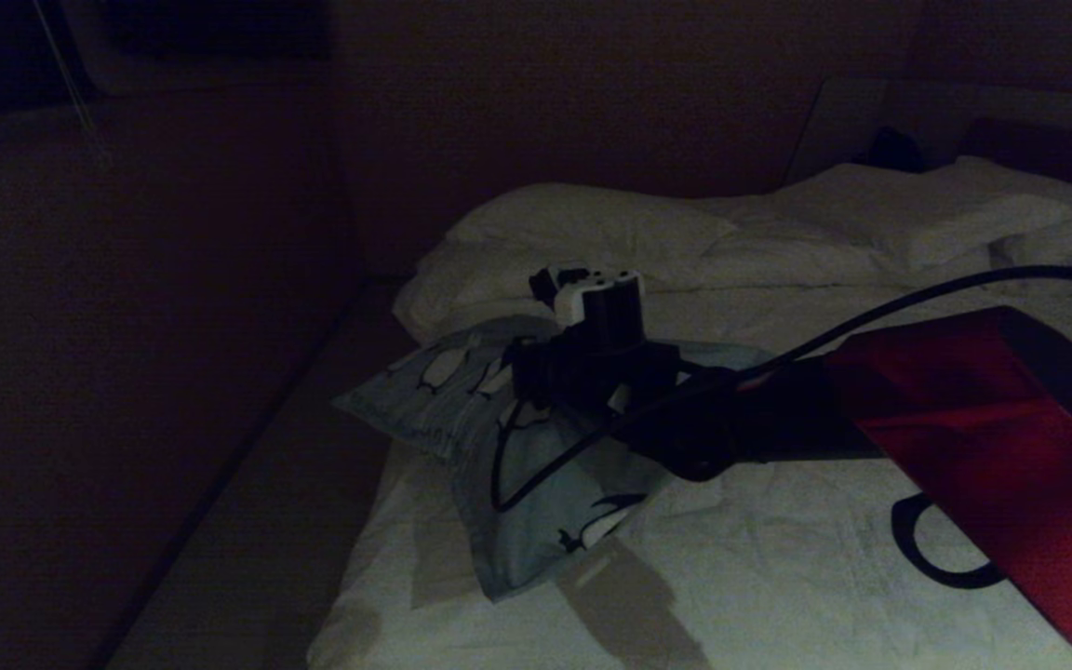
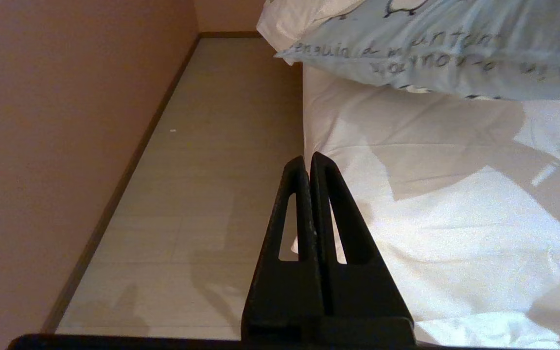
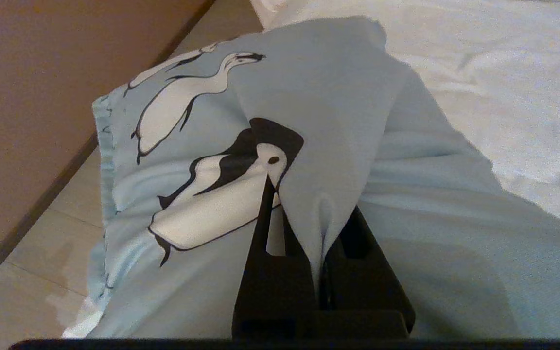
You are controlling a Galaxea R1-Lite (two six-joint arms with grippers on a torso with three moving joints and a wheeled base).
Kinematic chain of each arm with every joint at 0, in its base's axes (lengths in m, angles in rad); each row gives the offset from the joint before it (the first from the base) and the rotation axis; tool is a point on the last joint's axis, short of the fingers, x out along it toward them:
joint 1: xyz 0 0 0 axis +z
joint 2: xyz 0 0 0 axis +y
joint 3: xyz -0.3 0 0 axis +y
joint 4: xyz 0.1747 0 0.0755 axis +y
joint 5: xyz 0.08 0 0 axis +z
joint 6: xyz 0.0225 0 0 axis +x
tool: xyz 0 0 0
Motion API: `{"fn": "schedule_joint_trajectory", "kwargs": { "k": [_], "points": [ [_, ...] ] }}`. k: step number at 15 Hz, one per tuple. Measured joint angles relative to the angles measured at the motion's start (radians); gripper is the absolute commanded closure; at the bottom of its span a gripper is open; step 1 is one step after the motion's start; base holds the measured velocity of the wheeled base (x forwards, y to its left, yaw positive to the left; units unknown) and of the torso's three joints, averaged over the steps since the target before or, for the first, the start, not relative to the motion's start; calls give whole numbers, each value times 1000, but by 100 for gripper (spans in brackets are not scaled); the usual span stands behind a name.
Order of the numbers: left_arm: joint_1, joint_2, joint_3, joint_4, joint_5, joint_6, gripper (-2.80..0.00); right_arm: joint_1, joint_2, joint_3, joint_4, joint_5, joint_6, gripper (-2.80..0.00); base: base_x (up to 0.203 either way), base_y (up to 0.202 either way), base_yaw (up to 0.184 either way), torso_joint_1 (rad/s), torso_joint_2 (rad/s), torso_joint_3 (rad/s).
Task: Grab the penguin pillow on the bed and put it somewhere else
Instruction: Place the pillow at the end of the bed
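Note:
The penguin pillow (image 1: pixel 448 377) is pale blue with black-and-white penguins and is bunched up near the left edge of the bed (image 1: pixel 778 577). My right gripper (image 3: pixel 311 206) is shut on a pinched fold of the pillow's (image 3: pixel 202 204) cover, and the cloth hides part of its fingers. In the head view the right wrist (image 1: pixel 596 349) sits over the pillow's middle. The pillow's lettered edge (image 2: pixel 430 53) hangs above the white duvet (image 2: pixel 455 228) and casts a shadow on it. My left gripper (image 2: pixel 309 158) is shut and empty, low beside the bed's edge.
Plain white pillows (image 1: pixel 592 219) (image 1: pixel 917 214) lie at the head of the bed. A strip of pale floor (image 1: pixel 247 521) runs between the bed and a brown wall (image 1: pixel 127 326). The right arm's red cover (image 1: pixel 992 437) and black cable (image 1: pixel 871 321) cross the duvet.

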State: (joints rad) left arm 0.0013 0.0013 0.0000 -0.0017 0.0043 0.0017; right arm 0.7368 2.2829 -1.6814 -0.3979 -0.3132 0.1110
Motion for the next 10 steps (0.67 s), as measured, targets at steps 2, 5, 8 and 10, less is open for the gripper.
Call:
{"fn": "schedule_joint_trajectory", "kwargs": {
  "k": [2,5,8,10],
  "points": [
    [0,0,0,0,0,0,0,5,31,-32,0,0,-16,0,0,0,0,0,0,0],
    [0,0,0,0,0,0,0,33,73,-54,-2,0,-40,0,0,0,0,0,0,0],
    [0,0,0,0,0,0,0,61,117,-52,-6,-2,-65,0,0,0,0,0,0,0],
    [0,0,0,0,1,0,0,72,138,-28,-8,-3,-73,-280,0,0,0,0,0,0]
  ]
}}
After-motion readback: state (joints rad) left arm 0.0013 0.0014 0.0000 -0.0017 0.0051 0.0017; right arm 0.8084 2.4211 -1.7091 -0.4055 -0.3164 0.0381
